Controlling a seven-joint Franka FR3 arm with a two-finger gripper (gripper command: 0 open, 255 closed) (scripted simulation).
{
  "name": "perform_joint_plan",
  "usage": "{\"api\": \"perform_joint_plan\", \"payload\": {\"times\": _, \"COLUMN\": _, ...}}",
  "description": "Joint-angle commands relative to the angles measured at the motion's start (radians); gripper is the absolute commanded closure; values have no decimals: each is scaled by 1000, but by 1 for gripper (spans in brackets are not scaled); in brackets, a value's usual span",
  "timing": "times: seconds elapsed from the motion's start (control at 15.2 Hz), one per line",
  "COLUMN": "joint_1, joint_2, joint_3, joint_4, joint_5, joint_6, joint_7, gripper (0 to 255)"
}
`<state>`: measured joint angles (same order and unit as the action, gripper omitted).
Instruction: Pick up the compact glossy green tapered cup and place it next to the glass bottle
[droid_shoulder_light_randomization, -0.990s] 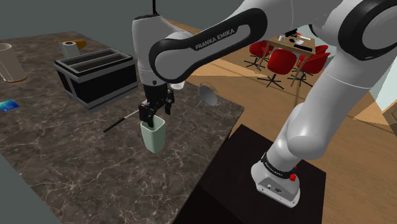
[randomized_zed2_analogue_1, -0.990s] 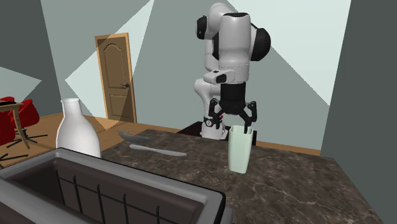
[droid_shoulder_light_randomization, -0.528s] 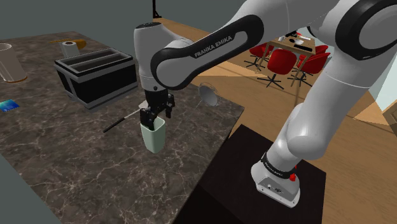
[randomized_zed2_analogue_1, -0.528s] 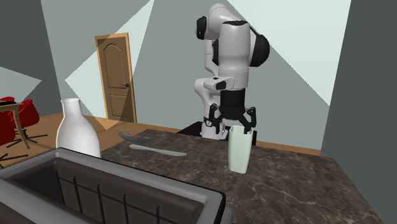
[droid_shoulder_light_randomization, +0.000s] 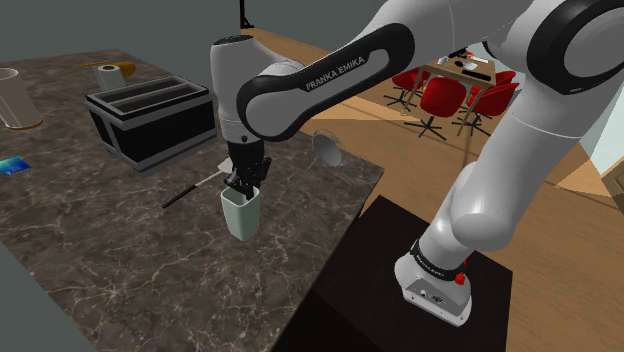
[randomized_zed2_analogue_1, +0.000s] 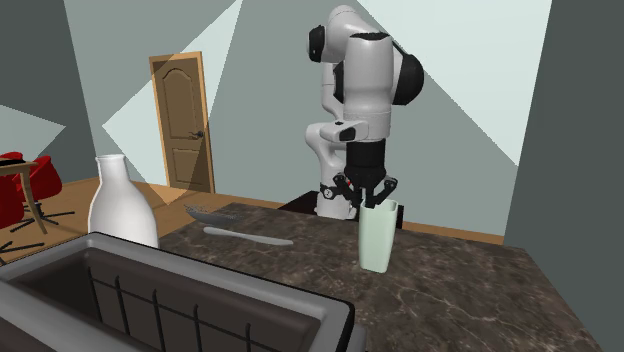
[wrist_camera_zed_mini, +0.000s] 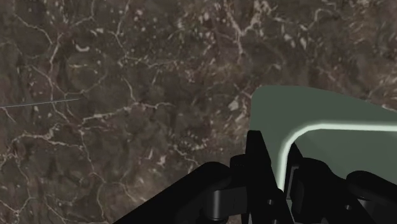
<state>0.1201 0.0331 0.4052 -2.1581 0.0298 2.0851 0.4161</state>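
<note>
White, dark-jointed arm (droid_shoulder_light_randomization: 490, 190); red button (droid_shoulder_light_randomization: 460, 280), perhaps

"FRANKA EMIKA" stands in white letters on the robot arm's glossy black forearm band (droid_shoulder_light_randomization: 333, 72), up beside the end effector (droid_shoulder_light_randomization: 244, 184).

Part of cup (wrist_camera_zed_mini: 318, 108) off-frame

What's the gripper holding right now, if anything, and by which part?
The gripper is shut on the pale green cup, pinching its wall at the rim, one finger inside and one outside.
</note>
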Motion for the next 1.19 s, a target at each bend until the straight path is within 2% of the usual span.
{"api": "perform_joint_plan", "payload": {"times": 0.0, "joint_1": 0, "joint_2": 0, "joint_3": 0, "joint_4": 0, "joint_5": 0, "joint_6": 0, "joint_7": 0, "gripper": 255}}
{"api": "perform_joint_plan", "payload": {"times": 0.33, "joint_1": 0, "joint_2": 0, "joint_3": 0, "joint_4": 0, "joint_5": 0, "joint_6": 0, "joint_7": 0, "gripper": 255}}
{"api": "perform_joint_plan", "payload": {"times": 1.12, "joint_1": -4, "joint_2": -68, "joint_3": -4, "joint_4": 94, "joint_5": 25, "joint_6": -157, "joint_7": -16, "gripper": 255}}
